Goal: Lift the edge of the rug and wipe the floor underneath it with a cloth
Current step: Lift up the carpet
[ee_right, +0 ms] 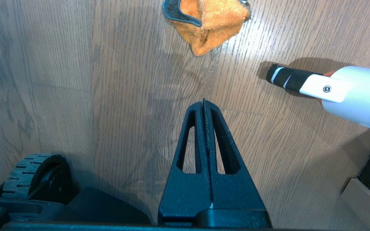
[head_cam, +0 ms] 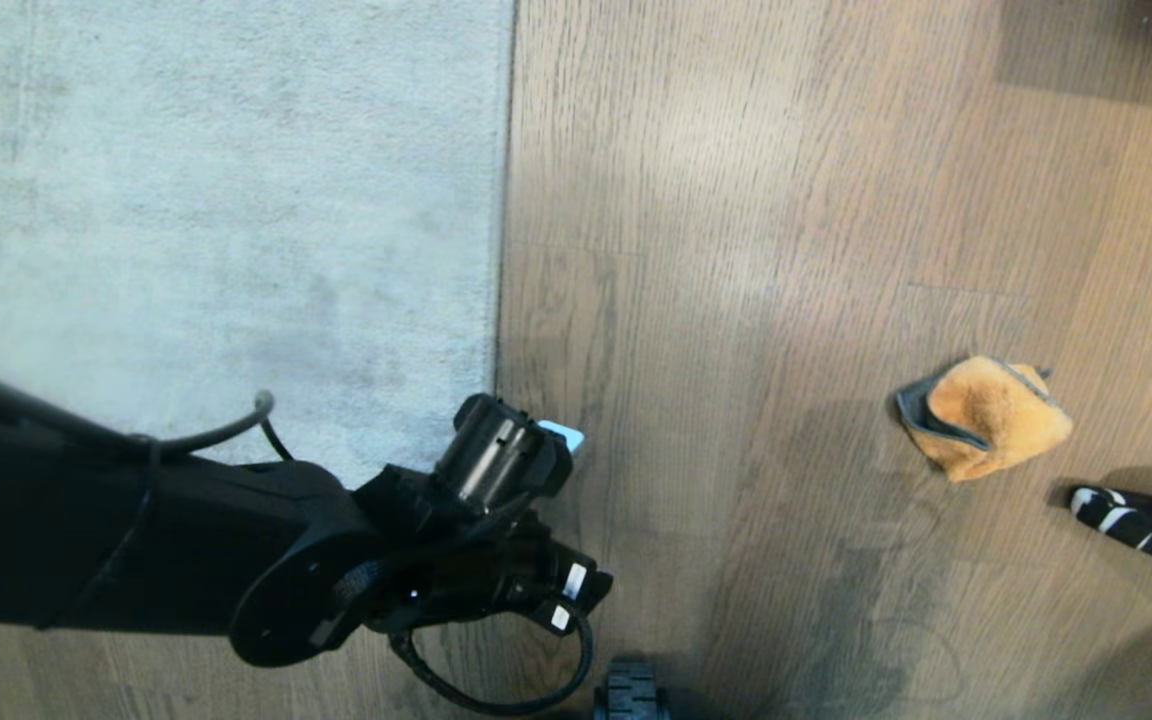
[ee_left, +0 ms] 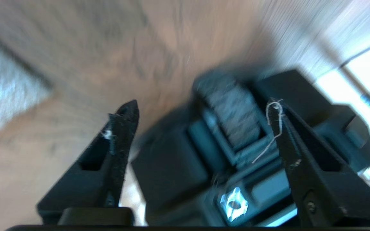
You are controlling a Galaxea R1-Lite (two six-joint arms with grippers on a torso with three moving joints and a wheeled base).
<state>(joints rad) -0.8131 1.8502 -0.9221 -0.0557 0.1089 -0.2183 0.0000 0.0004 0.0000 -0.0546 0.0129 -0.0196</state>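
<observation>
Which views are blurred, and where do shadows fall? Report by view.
Left wrist view: smeared, floor and robot base soft. Right wrist view: sharp, shadow under white handheld tool. Head view: sharp, shadow near the cloth.

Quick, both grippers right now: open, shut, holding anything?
Left gripper: open, empty, above the floor near the rug edge.
Right gripper: shut, empty; the cloth lies beyond it.

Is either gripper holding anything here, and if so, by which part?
Nothing is held. The left gripper is open and empty; the right gripper is shut on nothing. The cloth lies loose on the floor.
</observation>
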